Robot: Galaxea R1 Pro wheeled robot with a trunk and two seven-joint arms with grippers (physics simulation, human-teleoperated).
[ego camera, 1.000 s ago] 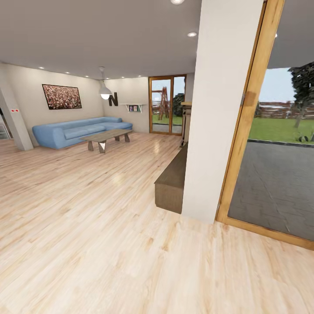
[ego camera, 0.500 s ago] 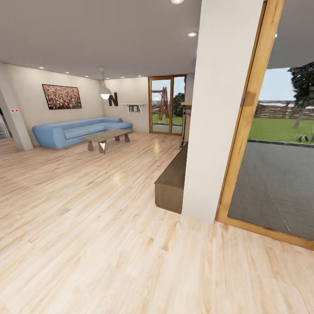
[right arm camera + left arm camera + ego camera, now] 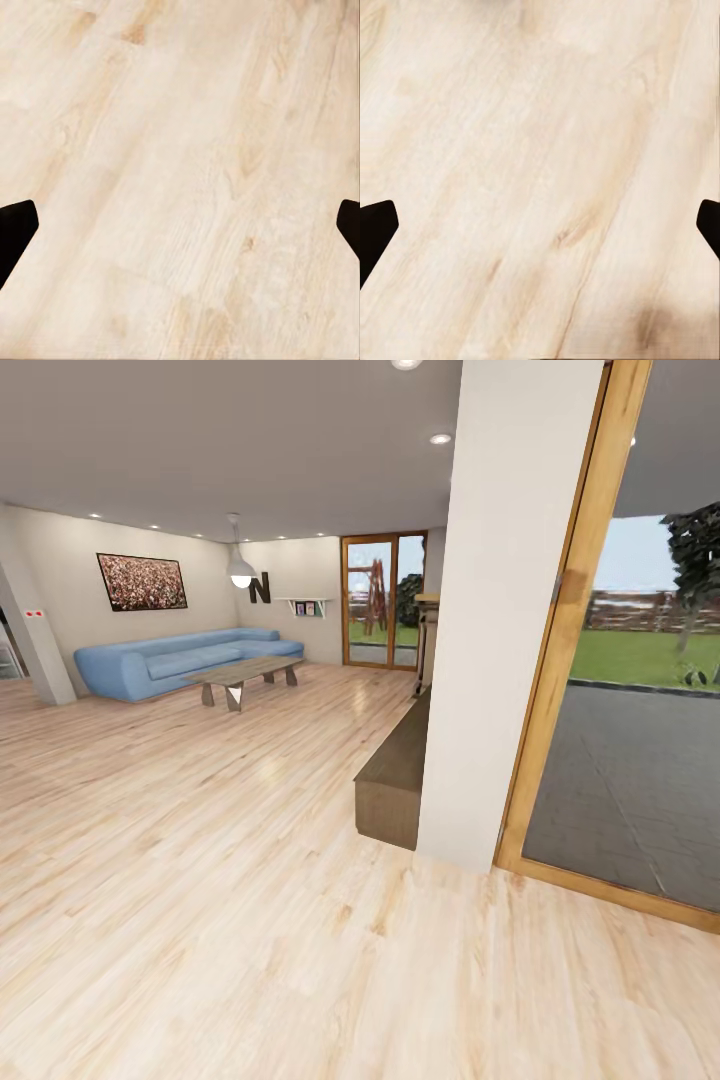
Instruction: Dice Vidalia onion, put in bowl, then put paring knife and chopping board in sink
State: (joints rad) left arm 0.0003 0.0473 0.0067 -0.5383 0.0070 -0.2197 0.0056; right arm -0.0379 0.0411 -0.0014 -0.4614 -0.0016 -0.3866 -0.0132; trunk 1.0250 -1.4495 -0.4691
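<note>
Living room all around me right now, pale wood floor (image 3: 200, 880) everywhere. Using the white pillar (image 3: 500, 610) as my landmark: a low brown bench (image 3: 395, 775) sits tight against its left side, and the wood-framed glass door (image 3: 570, 640) is just to its right, with a grey patio and grass beyond. Further back, left of the pillar, a blue sofa (image 3: 170, 660) sits along the wall with a coffee table (image 3: 240, 675) in front and a picture (image 3: 142, 581) above. My left gripper (image 3: 540, 225) and right gripper (image 3: 180, 225) both hang over bare floorboards, fingers spread wide, holding nothing. Onion, sink, board and knife aren't anywhere around here.
</note>
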